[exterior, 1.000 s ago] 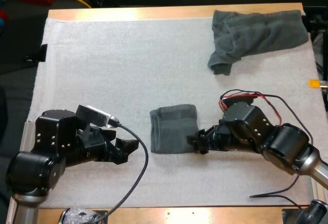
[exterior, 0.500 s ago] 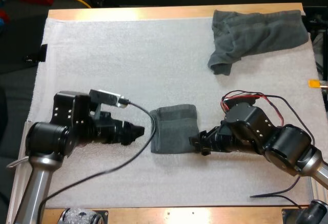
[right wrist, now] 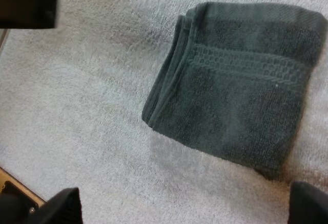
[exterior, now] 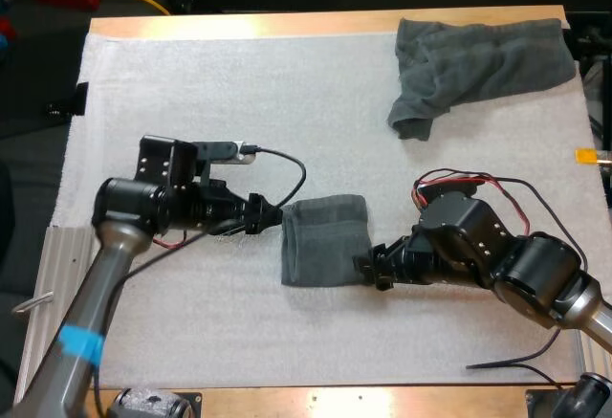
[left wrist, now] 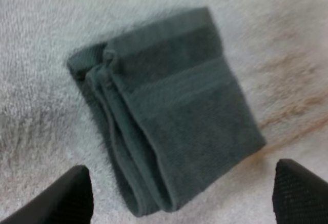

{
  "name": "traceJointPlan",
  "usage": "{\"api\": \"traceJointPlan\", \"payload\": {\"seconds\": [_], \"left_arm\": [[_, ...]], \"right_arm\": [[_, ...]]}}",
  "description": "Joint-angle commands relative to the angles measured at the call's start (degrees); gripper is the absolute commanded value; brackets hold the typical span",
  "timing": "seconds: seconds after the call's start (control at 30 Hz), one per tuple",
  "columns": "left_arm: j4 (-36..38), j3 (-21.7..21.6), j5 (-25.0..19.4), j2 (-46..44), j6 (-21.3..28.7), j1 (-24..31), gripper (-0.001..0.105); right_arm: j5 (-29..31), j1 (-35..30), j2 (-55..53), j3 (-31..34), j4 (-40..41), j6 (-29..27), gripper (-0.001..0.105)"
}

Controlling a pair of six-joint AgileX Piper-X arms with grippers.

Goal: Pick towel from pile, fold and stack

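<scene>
Two towels on the white mat (exterior: 191,93). The folded towel (exterior: 325,239) lies flat near the mat's middle, its layered edges toward the left. The crumpled towel (exterior: 478,69) sits at the far right corner, well apart from it. The left gripper (exterior: 265,215) is just beside the folded towel's left edge, fingers (left wrist: 61,198) spread wide and clear of the cloth. The right gripper (exterior: 370,268) is at the folded towel's near right corner, fingers (right wrist: 59,206) also apart, holding nothing. The wooden table (exterior: 287,24) shows along the mat's far side.
</scene>
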Motion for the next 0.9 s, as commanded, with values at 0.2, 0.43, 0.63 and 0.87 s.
{"api": "traceJointPlan", "payload": {"seconds": [0.2,0.43,0.63,0.87], "left_arm": [[-3.04,0.00,5.14,8.01,-1.95,0.06,0.070],[-3.54,0.00,5.87,15.14,-2.72,-1.40,0.070],[-4.63,0.00,5.87,19.97,-2.72,-3.79,0.070],[-7.21,0.00,3.93,23.66,-4.69,-4.06,0.070]], "right_arm": [[0.30,0.06,-0.42,-0.14,0.26,-0.70,0.077],[0.30,0.06,-0.42,-0.14,0.26,-0.70,0.077],[1.56,0.06,-0.42,-0.14,0.26,-0.70,0.077],[1.60,0.06,-0.42,-0.14,0.26,-0.70,0.077]]}}
